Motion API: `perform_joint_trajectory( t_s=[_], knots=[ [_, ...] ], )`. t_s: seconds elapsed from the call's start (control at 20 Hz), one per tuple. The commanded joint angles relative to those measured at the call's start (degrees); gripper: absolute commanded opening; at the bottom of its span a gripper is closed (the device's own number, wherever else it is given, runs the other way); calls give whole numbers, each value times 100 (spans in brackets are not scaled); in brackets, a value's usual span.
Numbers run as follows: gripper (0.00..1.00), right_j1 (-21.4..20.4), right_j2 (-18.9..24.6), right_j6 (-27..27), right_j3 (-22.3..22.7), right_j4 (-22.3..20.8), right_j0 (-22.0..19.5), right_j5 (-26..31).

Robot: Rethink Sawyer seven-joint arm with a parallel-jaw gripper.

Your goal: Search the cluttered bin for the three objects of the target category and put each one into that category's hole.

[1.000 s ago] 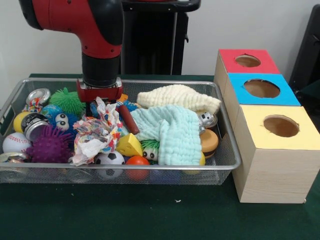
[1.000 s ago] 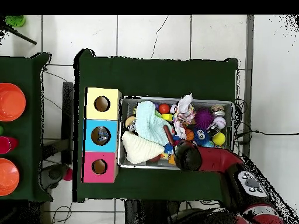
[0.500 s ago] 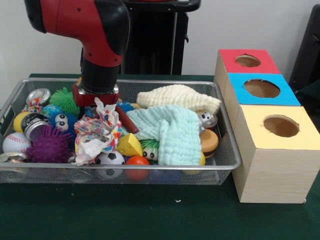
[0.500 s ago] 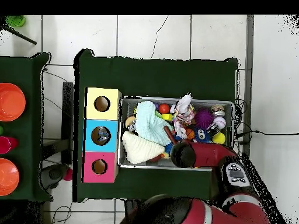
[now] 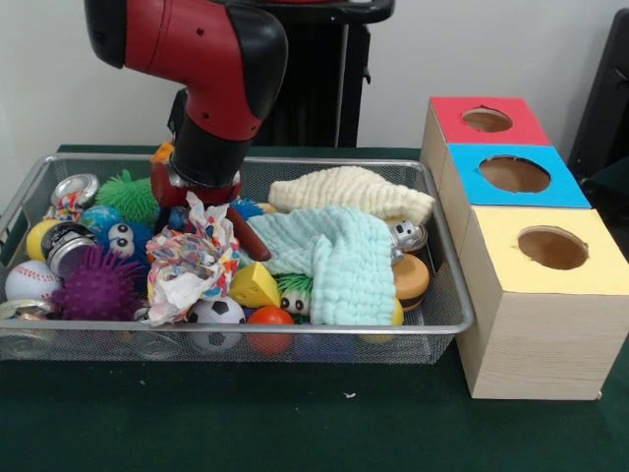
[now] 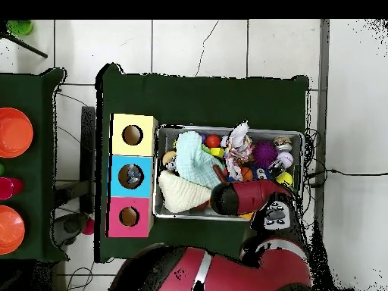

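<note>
Green table: arm leaned further over bin (image 5: pixel 447 295); gripper (image 5: pixel 194 192) dug into clutter, jaws unreadable.

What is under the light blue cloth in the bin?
Peeking from under the light blue cloth: a green-haired toy with eyes, a burger-like toy and a yellow ball's edge. Anything deeper is covered.

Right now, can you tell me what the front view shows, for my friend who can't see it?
A red and black robot arm reaches down into a wire bin crowded with balls, spiky toys, cans and cloths. To the right stand three wooden boxes with round holes: a red-topped box, a blue-topped box and a yellow-topped box.
</note>
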Motion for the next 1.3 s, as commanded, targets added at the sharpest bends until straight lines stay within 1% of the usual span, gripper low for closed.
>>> perform_joint_trajectory(
  t_s=[0.05, 0.2, 0.35, 0.6, 0.65, 0.7, 0.85, 1.0, 1.1, 1.2, 1.3],
  knots=[
    [100, 489, -236, 221, -235, -290, 80, 1035],
    [100, 363, -327, 262, -99, -231, 85, 1111],
    [100, 212, -320, 91, 11, -238, 83, 1292],
    [100, 139, -283, -26, 52, -279, 53, 1275],
    [100, 143, -297, 51, 61, -249, 49, 1239],
    [0, 147, -311, 127, 69, -218, 46, 1203],
    [0, 112, -262, 200, 113, -151, -22, 1117],
    [0, 27, -10, -161, 98, -213, -121, 1125],
    [0, -133, 126, -157, 239, -135, -234, 1026],
    [0, -228, 243, -228, 302, -87, -303, 1053],
    [0, -438, 348, -284, 465, -36, -394, 1074]
  ],
)
